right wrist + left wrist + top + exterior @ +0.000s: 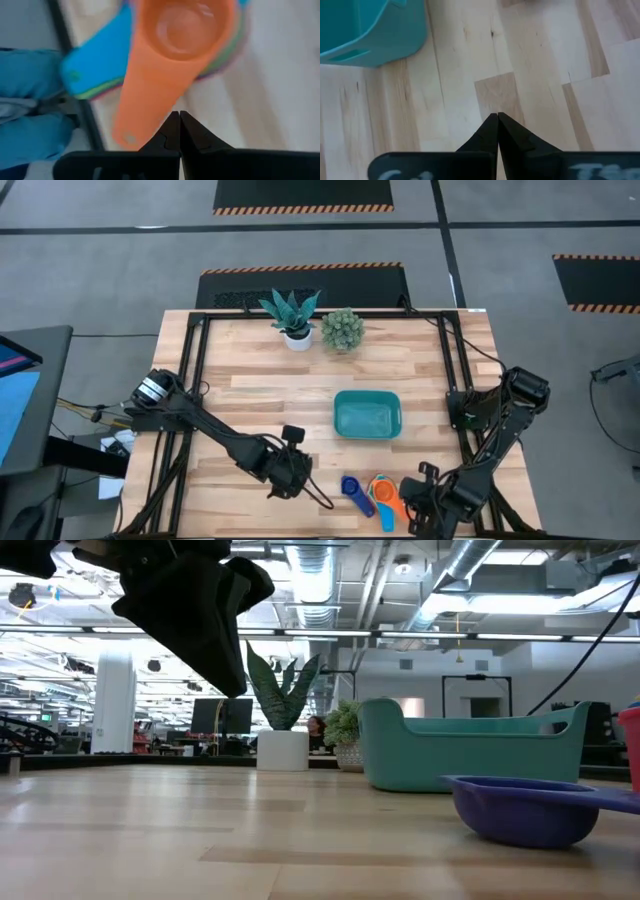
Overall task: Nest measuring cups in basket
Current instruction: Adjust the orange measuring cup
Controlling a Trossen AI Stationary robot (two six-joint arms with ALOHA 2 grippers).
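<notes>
Measuring cups point(372, 492) sit in a cluster on the bench point(260, 395) near its front edge, outside the basket point(367, 414). Orange cup point(187, 30) is on top of the pile, handle pointing toward my right wrist camera; light blue handle point(97, 57) sticks out beside it, with green and yellow edges showing under the orange. Dark blue cup point(353, 489) lies just left of the orange one in the high view; in the low view it rests upright on the bench in the foreground. A red edge point(630, 745) shows at the low view's right border.

Basket sits mid-bench, behind the cups and apart from them; nothing shows inside it from above. Its corner also shows in my left wrist view point(370, 30).

My right gripper point(178, 116) hovers just to the right of the cup pile, at the bench's front right; jaws closed, tips together, gripping nothing. My left gripper point(497, 117) hangs over bare wood left of the cups, front of the basket; jaws closed tip to tip, also empty.

Two potted plants at the back edge: a spiky-leaved one in a white pot point(292, 315) and a round bushy one point(342, 330) beside it. Blue fabric point(27, 100) shows past the bench edge in the right wrist view; can't tell what it is.
</notes>
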